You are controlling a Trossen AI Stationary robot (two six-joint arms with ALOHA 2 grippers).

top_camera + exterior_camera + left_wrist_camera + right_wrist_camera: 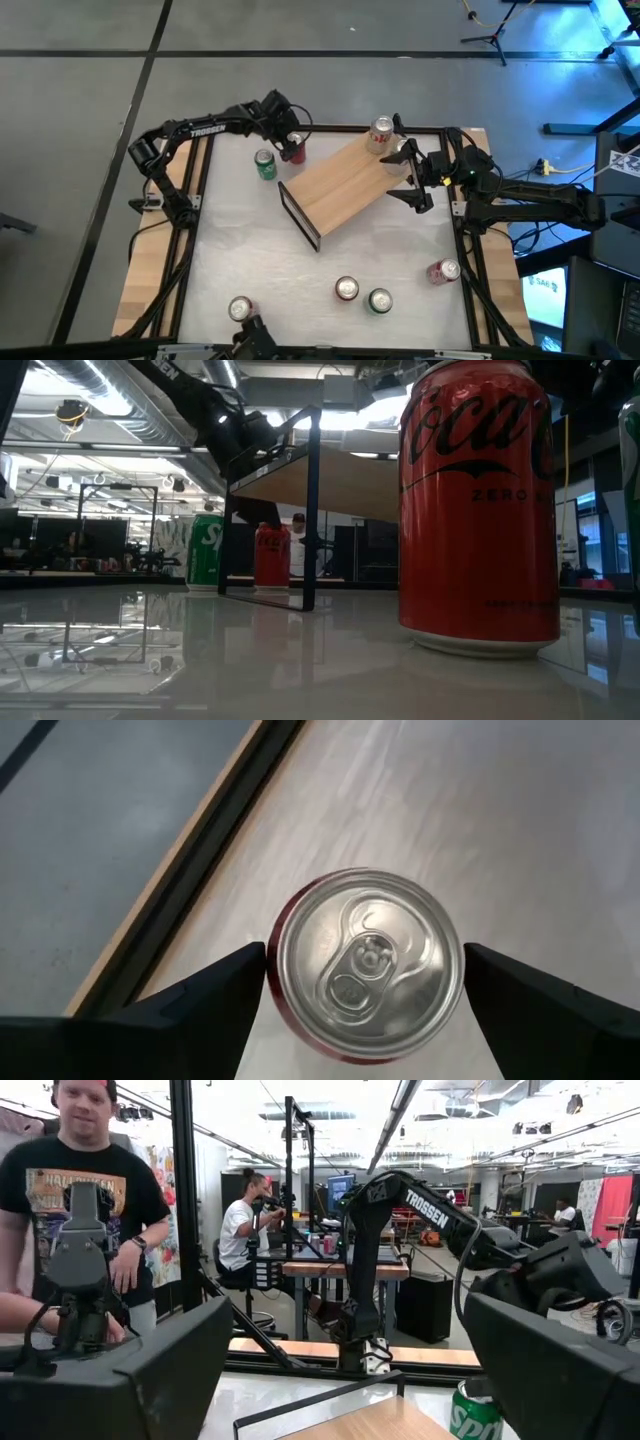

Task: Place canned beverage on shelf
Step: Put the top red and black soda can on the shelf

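Observation:
A red can [365, 965] stands upright on the white table top near its far left corner. My left gripper [365, 952] hangs open over it, slanting down, with one finger on either side of the can's top. A green can [265, 164] stands next to the red can [294, 150]. The light-wood shelf [345, 185] stands aslant at the far middle on its black frame ends, and a can [381, 131] stands on its far end. My right gripper [407, 176] is open and raised beside the shelf's right end, with nothing between its fingers.
Several more cans stand near the table's front edge: [347, 290], [380, 300], [240, 308], and one [443, 271] at the right. A large red can [478, 510] stands right of the middle in the low view. People stand beyond the table's far side [90, 1190].

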